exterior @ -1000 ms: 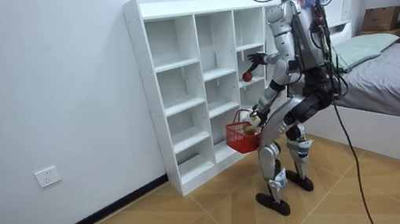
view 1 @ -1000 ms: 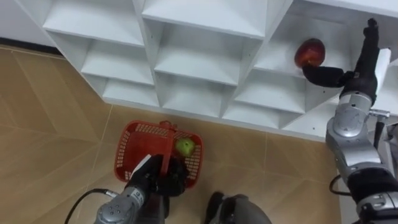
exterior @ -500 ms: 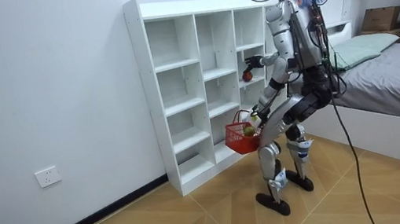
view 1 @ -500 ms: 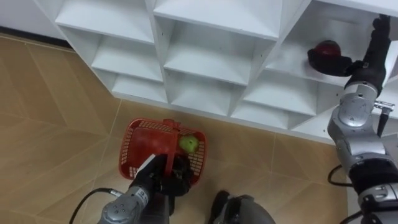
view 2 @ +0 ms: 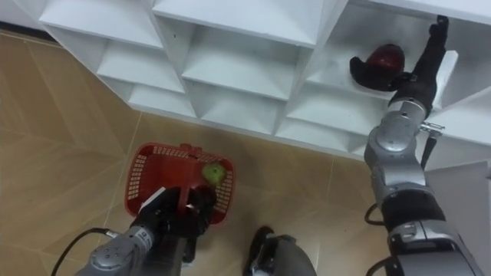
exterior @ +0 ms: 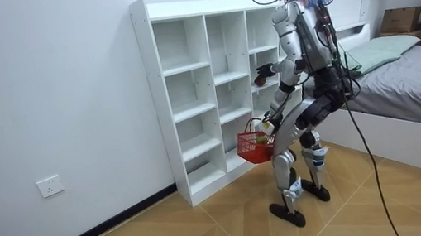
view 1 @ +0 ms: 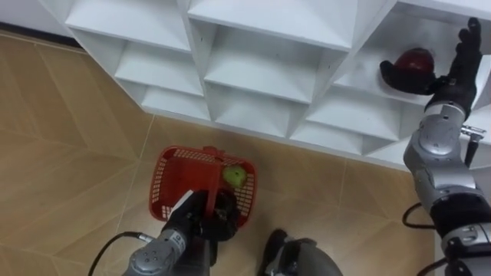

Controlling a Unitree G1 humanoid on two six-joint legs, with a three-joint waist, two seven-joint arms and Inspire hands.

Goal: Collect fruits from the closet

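The red apple (view 1: 415, 59) is lying on a shelf of the closet (view 1: 261, 23), in a compartment at the robot's right. The right robot hand (view 1: 449, 77) is being held at it, wide. The thumb appears to be touching the apple's near side, the fingers are being held straight up beside it, and nothing is being gripped yet. Below, over the floor (view 1: 77, 115), the basket (view 1: 161, 188) is being carried by its handle in the left robot hand (view 1: 201, 221), which is curled round it. A green apple (view 1: 234, 176) is lying inside.

Probable faults:
- If the hand is being closed off-centre, the apple is likely being pushed deeper or rolled off the shelf.
- The basket is hanging well apart from the shelf, so a weak grip is risking a drop in transit.
- If the basket is being tilted, the green apple is risking a spill.
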